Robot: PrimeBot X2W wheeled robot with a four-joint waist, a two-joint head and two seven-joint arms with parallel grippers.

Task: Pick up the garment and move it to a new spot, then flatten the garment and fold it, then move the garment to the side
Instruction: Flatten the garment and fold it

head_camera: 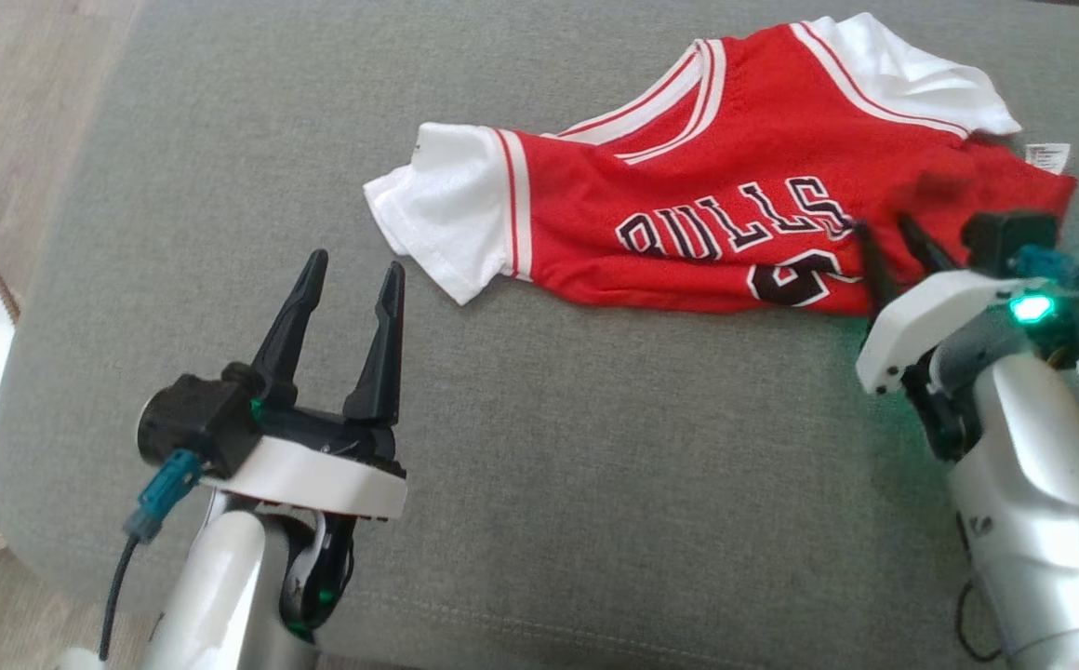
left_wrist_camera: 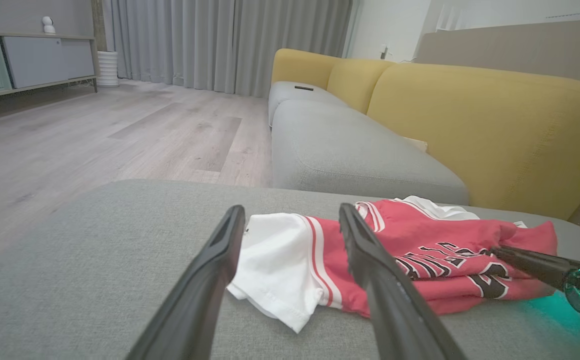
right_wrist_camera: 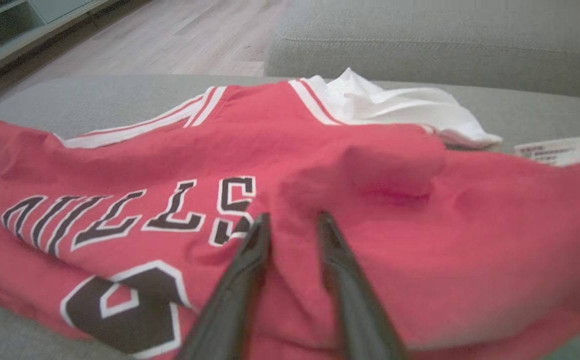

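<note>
Red jersey (head_camera: 735, 214) (white sleeves) lies crumpled on the grey cushion (head_camera: 595, 484), toward the far right. Left gripper (head_camera: 356, 263) hovers near 1 sleeve, its 2 fingers spread wide, holding nothing. Right gripper (right_wrist_camera: 295, 216) is down on the red cloth, fingers close together around a ridge of it. Can't tell if it's actually pinched.

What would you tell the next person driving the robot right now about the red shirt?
Left gripper: open, empty, above the grey fabric cushion, short of the white sleeve.
Right gripper: jaws partly apart, tips pressed into the red and white fabric basketball jersey; no firm grip visible.
Jersey: rumpled on the cushion.
Done: nothing yet.
To do: lift, move, flatten, fold, set aside.
</note>
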